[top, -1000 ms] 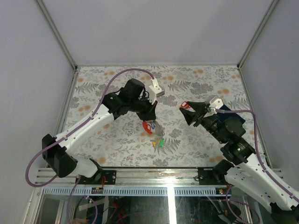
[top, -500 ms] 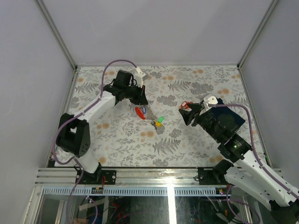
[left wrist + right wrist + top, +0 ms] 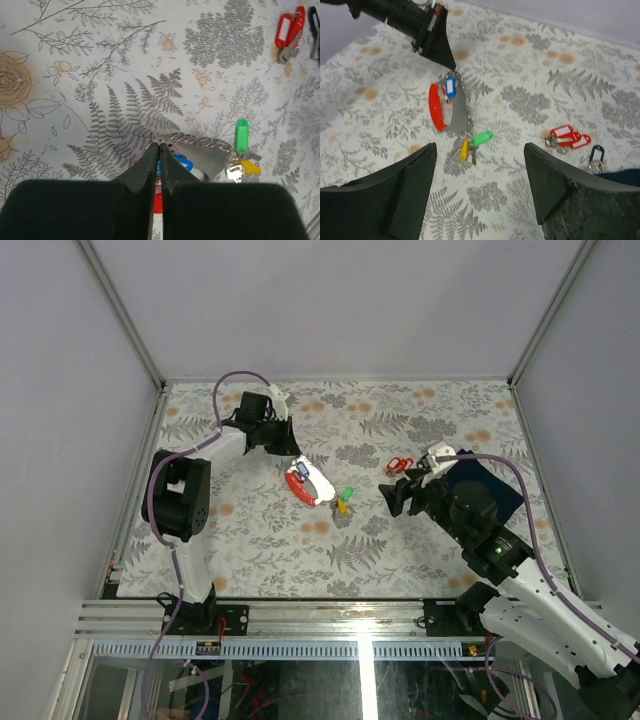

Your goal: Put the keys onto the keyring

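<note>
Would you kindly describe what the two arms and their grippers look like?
The left arm and right arm have white shells, black joints and a purple cable alongside each. The left gripper and right gripper have black, tapering, wedge-shaped fingers.

table (image 3: pixel 250 540): floral top; pale walls on three sides
left gripper (image 3: pixel 291 450): just left of mid-table; tips meet the far end of the keyring (image 3: pixel 308 485)
keyring: lies mid-table; carries red and blue tags
loose keys: green tag (image 3: pixel 347 494) and yellow tag (image 3: pixel 342 507) just right of the keyring; red-tagged pair (image 3: pixel 399 464) farther right
right gripper (image 3: pixel 397 487): near the red-tagged pair; not touching it
cloth (image 3: pixel 495 488): dark navy; under the right arm
</note>
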Tool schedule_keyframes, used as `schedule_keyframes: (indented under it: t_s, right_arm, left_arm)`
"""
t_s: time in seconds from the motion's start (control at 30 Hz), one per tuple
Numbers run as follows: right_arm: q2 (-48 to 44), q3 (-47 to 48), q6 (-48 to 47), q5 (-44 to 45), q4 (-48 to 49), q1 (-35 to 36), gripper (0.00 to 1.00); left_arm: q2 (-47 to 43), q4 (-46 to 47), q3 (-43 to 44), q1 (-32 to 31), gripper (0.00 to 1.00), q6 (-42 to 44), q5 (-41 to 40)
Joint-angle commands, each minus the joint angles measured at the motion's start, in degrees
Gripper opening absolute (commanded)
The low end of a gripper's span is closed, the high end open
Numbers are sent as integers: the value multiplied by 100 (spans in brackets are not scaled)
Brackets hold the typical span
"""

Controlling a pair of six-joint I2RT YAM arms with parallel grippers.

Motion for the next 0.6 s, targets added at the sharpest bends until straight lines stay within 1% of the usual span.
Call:
schedule_keyframes:
  t_s: [0.0,0.07,0.1,0.13,0.23,0.3,0.37,0.43,0.47,0.5,0.53,0.57]
  right_arm:
    - [140,334,305,230,-573,-22,83]
    - [200,327,356,152,-618,-22,89]
    - [234,319,320,90,-613,-22,96]
    - [266,287,289,31,-627,-24,100]
    - [411,224,202,-43,-629,-23,99]
    - [473,174,57,-128,-516,-24,99]
    - [431,60,32,-204,-297,-23,99]
    - [546,150,-108,-192,-401,-22,99]
    - [658,235,-114,-102,-505,-22,99]
    - [800,361,-47,62,-661,-24,99]
    - [939,507,109,259,-912,-24,99]
    - [1101,718,240,384,-1162,-27,99]
  left_arm:
    - [240,763,230,181,0,-291,-96]
    - [313,960,192,299,6,-465,-78]
    - [313,1058,164,365,11,-563,-25]
    - [295,1176,123,434,17,-669,29]
    - [89,1438,-33,618,37,-882,7]
    - [-117,1506,-125,720,46,-936,-83]
    - [-372,1569,-239,861,61,-1032,-173]
    - [-671,1582,-372,953,78,-1167,-397]
    - [-814,1460,-410,967,81,-1202,-559]
    - [-1021,1350,-456,979,97,-1187,-678]
    - [-1193,1242,-514,984,100,-1170,-822]
    - [-1380,1157,-606,980,100,-1207,-995]
